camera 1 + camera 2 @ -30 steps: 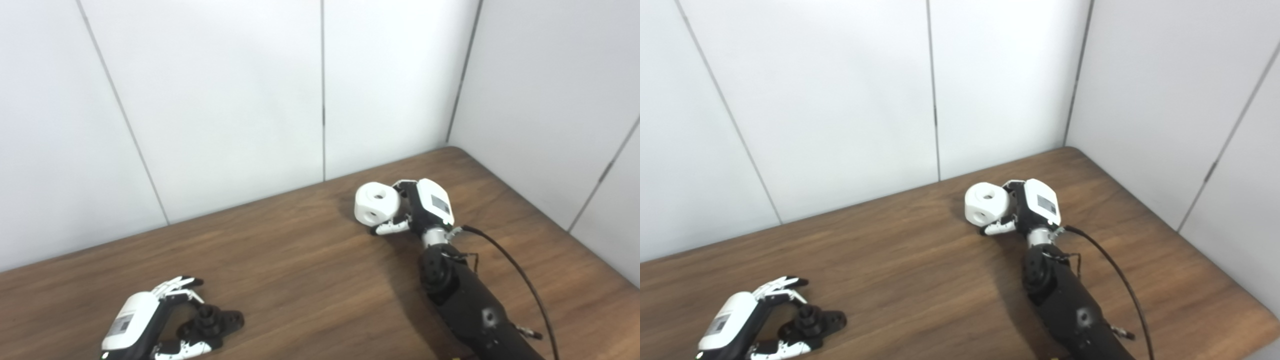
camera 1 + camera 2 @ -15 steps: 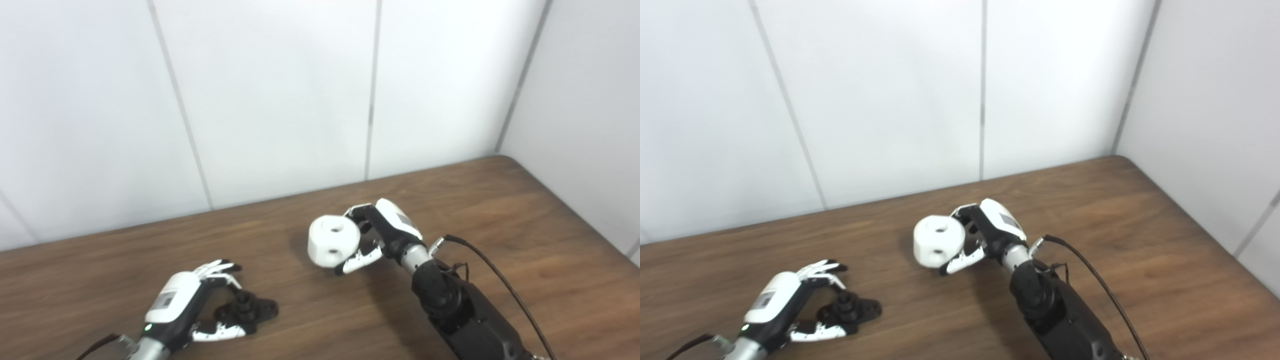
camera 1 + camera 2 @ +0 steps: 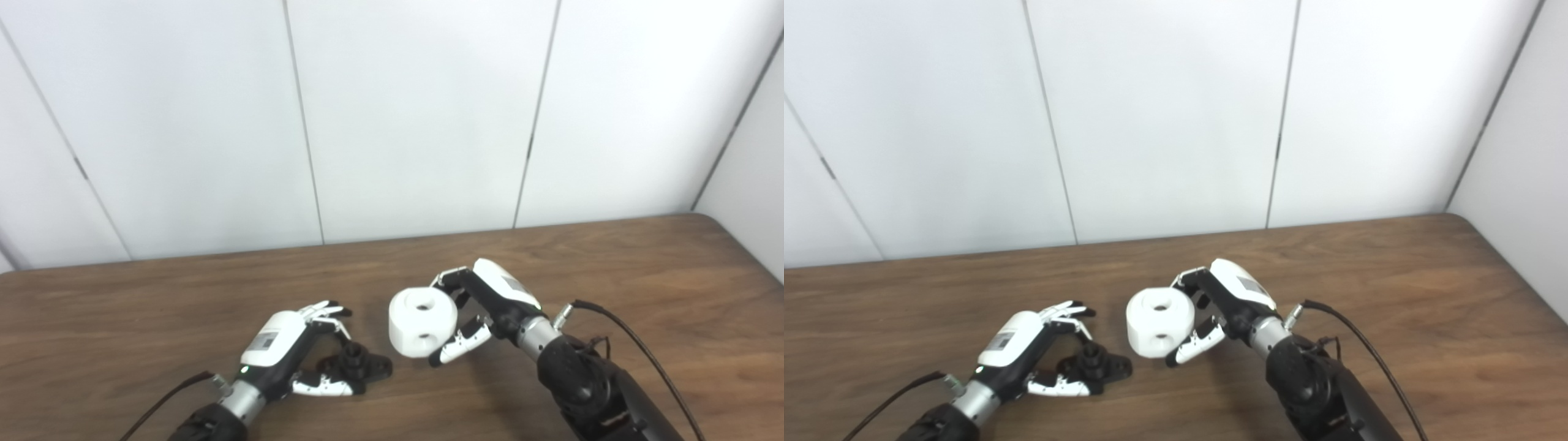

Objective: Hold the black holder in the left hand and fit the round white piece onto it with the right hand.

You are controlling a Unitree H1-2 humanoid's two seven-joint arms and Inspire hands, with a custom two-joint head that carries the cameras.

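One black holder (image 3: 358, 366) lies on the brown wooden table (image 3: 643, 275), loosely cupped by the open left hand (image 3: 288, 352). One round white piece (image 3: 422, 321) is gripped by the right hand (image 3: 484, 306) just beside it. White panelled walls (image 3: 416, 110) stand behind.

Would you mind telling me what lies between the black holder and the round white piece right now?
Nothing: only a narrow strip of bare table separates the black holder from the round white piece held in the right hand. Both eye views show this.
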